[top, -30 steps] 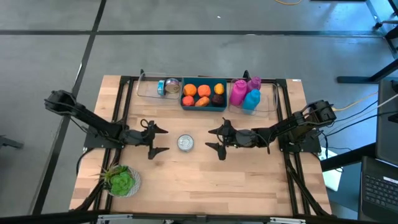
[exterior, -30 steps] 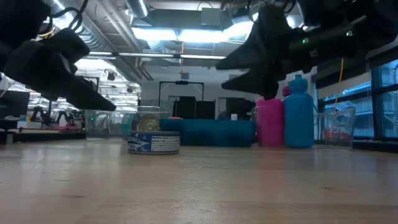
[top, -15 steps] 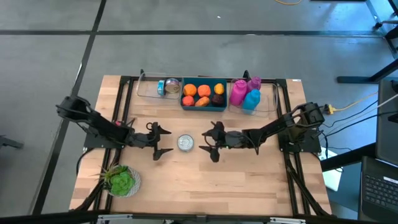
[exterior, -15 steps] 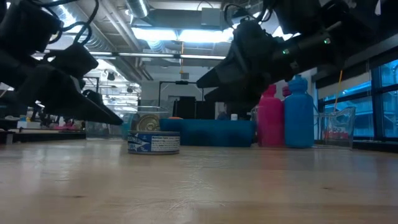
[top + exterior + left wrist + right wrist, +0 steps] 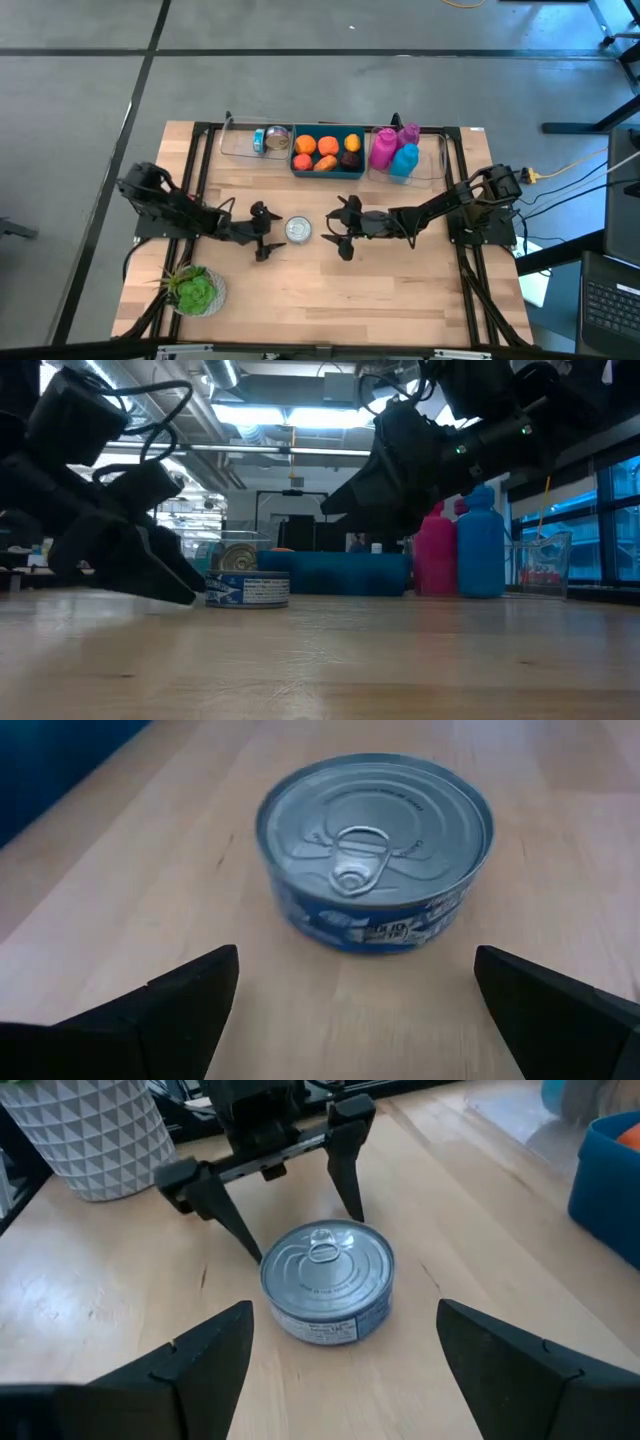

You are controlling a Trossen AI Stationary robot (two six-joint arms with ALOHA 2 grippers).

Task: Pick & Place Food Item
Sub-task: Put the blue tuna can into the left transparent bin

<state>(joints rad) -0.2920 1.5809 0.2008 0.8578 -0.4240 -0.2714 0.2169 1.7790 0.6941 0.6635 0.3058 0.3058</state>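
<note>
We see the tuna can [image 5: 298, 230] standing upright, pull-tab lid up, on the bare wooden table [image 5: 400, 290] near its middle, with a gripper on either side of it. The left gripper [image 5: 263, 229] sits low at the can's nine o'clock in the high view, its fingers spread wide; the tips flank the can just short of it and touch nothing. In the left wrist view the can [image 5: 374, 850] lies ahead of the gap between the two dark fingers [image 5: 175, 1005], clear of both. The right gripper [image 5: 343, 227] hangs at the can's three o'clock, its fingers also well apart and holding nothing. In the right wrist view the can [image 5: 328, 1280] rests between the two grippers, with the left gripper [image 5: 270, 1190] just behind it. At twelve o'clock from the can, along the table's far edge, stands a blue bin [image 5: 327, 152] of fruit.
</note>
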